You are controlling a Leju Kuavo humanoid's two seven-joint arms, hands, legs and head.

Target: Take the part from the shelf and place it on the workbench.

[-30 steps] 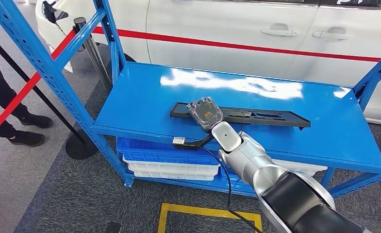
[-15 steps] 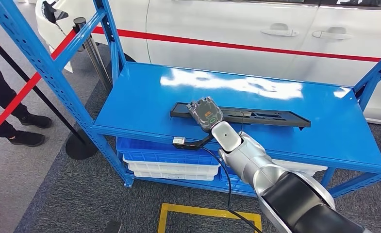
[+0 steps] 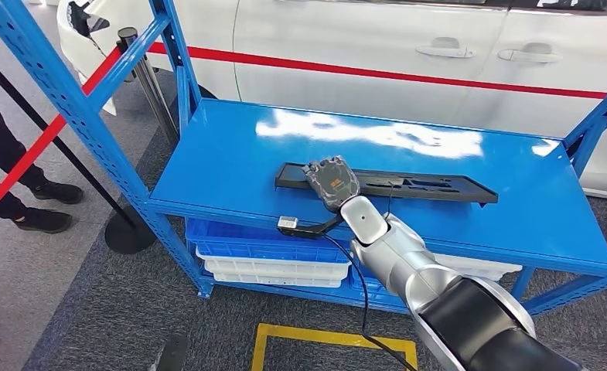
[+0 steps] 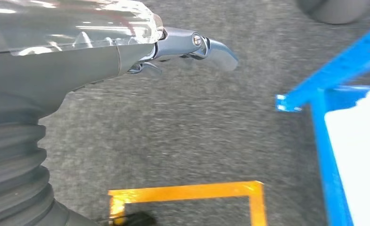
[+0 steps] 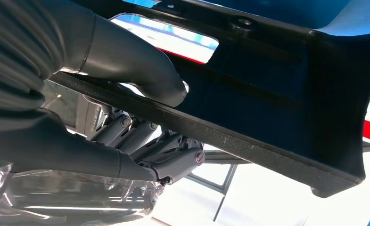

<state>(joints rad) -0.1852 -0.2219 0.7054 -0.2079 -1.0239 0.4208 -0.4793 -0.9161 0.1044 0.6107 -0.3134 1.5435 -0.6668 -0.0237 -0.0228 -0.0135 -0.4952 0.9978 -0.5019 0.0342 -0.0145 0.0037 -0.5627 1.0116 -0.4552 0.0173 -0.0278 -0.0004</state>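
A long, flat black plastic part (image 3: 424, 187) lies across the blue shelf top (image 3: 230, 154). My right hand (image 3: 330, 182) sits over its left portion. Up close, the thumb (image 5: 126, 61) presses one face of the part (image 5: 277, 103) while the fingers (image 5: 168, 155) curl against the other face, so the hand grips it. My left hand (image 4: 140, 42) hangs beside me above the grey carpet, fingers extended and holding nothing.
Blue shelf uprights (image 3: 76, 100) frame the shelf on both sides. White and blue bins (image 3: 269, 255) sit on the lower level. A white car (image 3: 408, 54) stands behind. A person's shoes (image 3: 41, 205) and a red barrier belt (image 3: 45, 135) are at left. Yellow floor tape (image 3: 331, 340) lies below.
My right hand and the part's left end have shifted slightly to the right along the shelf. The left arm has moved slightly.
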